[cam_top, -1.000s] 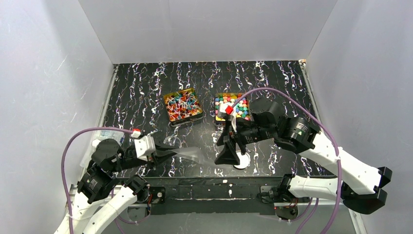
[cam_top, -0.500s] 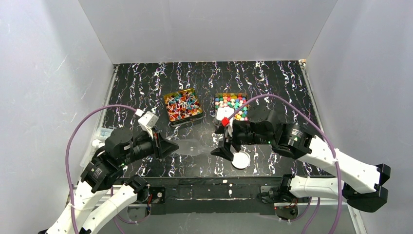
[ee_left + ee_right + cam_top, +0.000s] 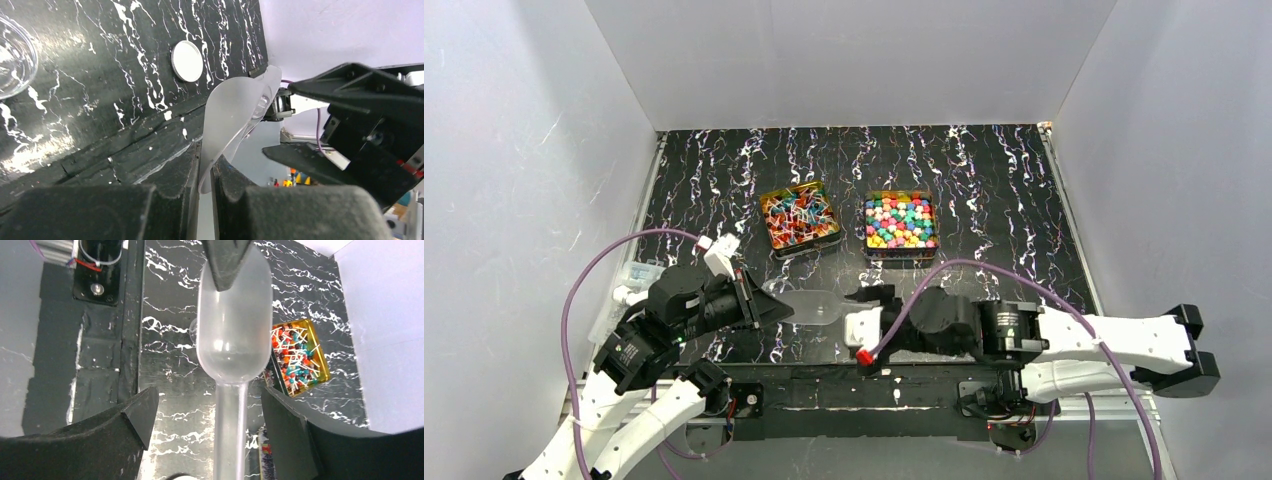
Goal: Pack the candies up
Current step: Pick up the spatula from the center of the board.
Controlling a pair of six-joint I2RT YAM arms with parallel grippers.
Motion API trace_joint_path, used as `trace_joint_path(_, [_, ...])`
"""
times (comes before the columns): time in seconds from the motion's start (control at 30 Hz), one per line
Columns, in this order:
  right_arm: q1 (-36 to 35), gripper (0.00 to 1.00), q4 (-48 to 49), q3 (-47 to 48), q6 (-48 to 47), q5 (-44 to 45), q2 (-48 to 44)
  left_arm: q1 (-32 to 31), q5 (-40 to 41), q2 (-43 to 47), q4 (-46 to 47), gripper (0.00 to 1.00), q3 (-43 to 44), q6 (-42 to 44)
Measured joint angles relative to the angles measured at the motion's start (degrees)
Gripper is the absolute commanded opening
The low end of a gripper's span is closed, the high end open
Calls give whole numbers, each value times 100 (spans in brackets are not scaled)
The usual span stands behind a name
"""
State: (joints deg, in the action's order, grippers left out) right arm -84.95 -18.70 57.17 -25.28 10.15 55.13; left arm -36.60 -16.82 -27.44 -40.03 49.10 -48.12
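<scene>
On the black marbled bench (image 3: pixel 1004 200) the candies (image 3: pixel 901 221) lie in two far tins (image 3: pixel 902 251), well beyond the left gripper (image 3: pixel 776 305) clenching a clear scoop (image 3: pixel 819 308) and the released right gripper (image 3: pixel 210 397).

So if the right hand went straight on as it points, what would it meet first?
Most likely the clear scoop: its handle runs between the right hand's open jaws, its bowl pinched by the left hand.

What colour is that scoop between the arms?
The scoop is clear, slightly frosted plastic; the right wrist view shows it best.
</scene>
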Motion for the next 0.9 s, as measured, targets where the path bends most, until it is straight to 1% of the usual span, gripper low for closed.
trace_joint_path(0.07, [-350, 83, 136, -74, -251, 413, 116, 0, -83, -4, -37, 0, 0, -144])
trace_joint_path(0.13, [-525, 81, 221, -170, -431, 723, 179, 0, -173, -4, -70, 0, 0, -254])
trace_joint_path(0.3, [-710, 76, 380, -385, -708, 1266, 195, 0, -411, 0, -81, 0, -11, -470])
trace_joint_path(0.37, [-734, 72, 492, -455, -774, 1412, 162, 0, -514, 7, -83, 0, -44, -529])
trace_joint_path(0.47, [-745, 64, 599, -553, -807, 1504, 68, 0, -667, 7, -101, 0, -79, -588])
trace_joint_path(0.6, [-756, 61, 686, -564, -787, 1519, -4, 0, -833, 22, -98, 0, -96, -638])
trace_joint_path(0.77, [-774, 54, 688, -566, -745, 1480, -9, 2, -933, 35, -72, 0, -105, -697])
trace_joint_path(0.83, [-776, 50, 686, -566, -702, 1449, -9, 2, -951, 42, -72, 0, -107, -717])
trace_joint_path(0.9, [-778, 48, 686, -568, -656, 1414, -9, 2, -957, 50, -59, 0, -107, -741])
